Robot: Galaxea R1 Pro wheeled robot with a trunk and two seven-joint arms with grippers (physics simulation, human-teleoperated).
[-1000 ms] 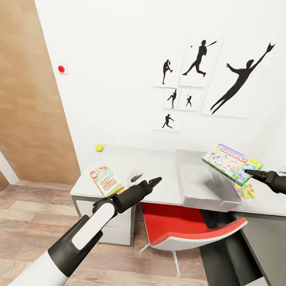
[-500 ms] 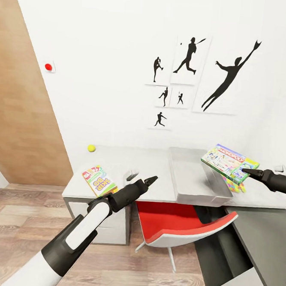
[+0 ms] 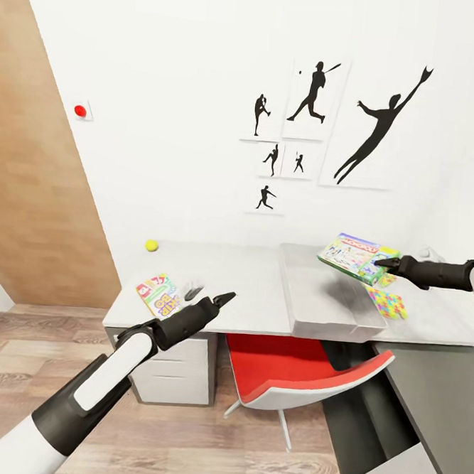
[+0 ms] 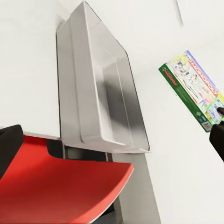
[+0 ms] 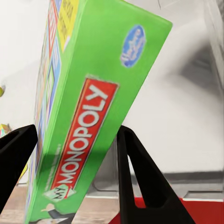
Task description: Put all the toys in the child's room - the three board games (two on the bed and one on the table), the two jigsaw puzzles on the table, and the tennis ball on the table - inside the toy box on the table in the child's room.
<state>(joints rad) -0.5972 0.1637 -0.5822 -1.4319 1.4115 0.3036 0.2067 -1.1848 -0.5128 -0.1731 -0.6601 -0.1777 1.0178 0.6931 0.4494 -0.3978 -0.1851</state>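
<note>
Over the toy box [image 3: 324, 301], Monopoly box [image 3: 354, 258] now farther left

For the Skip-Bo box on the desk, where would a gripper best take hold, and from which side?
The Skip-Bo box lies flat near the front left corner of the table. Probably best gripped across its thin front edge, coming in low from the front, where the left gripper hangs; its flat face offers no hold from above.
</note>
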